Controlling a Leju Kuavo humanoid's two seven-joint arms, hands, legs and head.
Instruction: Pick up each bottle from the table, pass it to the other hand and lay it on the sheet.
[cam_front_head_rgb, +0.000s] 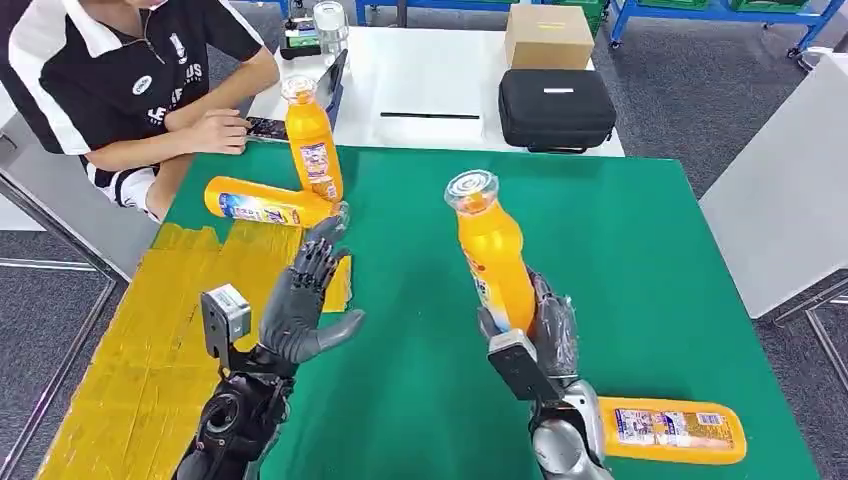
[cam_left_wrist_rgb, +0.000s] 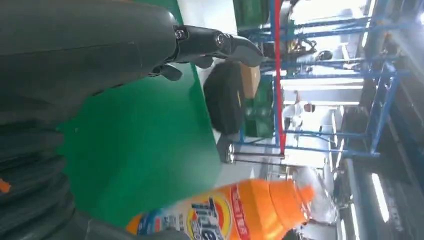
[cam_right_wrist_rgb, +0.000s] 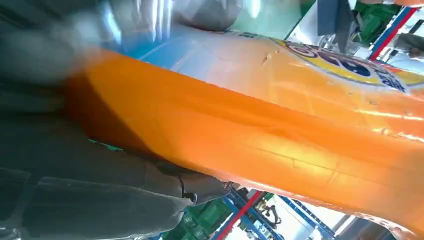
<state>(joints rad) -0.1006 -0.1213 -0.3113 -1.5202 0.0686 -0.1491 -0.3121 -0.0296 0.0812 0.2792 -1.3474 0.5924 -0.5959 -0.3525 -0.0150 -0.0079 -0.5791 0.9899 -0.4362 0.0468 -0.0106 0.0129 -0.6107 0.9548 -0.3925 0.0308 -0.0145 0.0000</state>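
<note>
My right hand (cam_front_head_rgb: 540, 325) grips an orange bottle (cam_front_head_rgb: 492, 250) by its lower body and holds it upright above the green table (cam_front_head_rgb: 620, 260); the same bottle (cam_right_wrist_rgb: 280, 125) crosses the right wrist view up close. My left hand (cam_front_head_rgb: 305, 295) is raised with its fingers spread, empty, left of that bottle, which also shows in the left wrist view (cam_left_wrist_rgb: 225, 215). One orange bottle (cam_front_head_rgb: 262, 203) lies just beyond the yellow sheet (cam_front_head_rgb: 150, 330). Another bottle (cam_front_head_rgb: 312, 140) stands upright behind it. A further bottle (cam_front_head_rgb: 672, 430) lies on the table near my right wrist.
A person sits at the far left with a hand (cam_front_head_rgb: 215, 130) at the table's corner beside a phone (cam_front_head_rgb: 266, 128). Behind the green table, a white table holds a black case (cam_front_head_rgb: 556, 108), a cardboard box (cam_front_head_rgb: 548, 36) and a tablet (cam_front_head_rgb: 333, 82).
</note>
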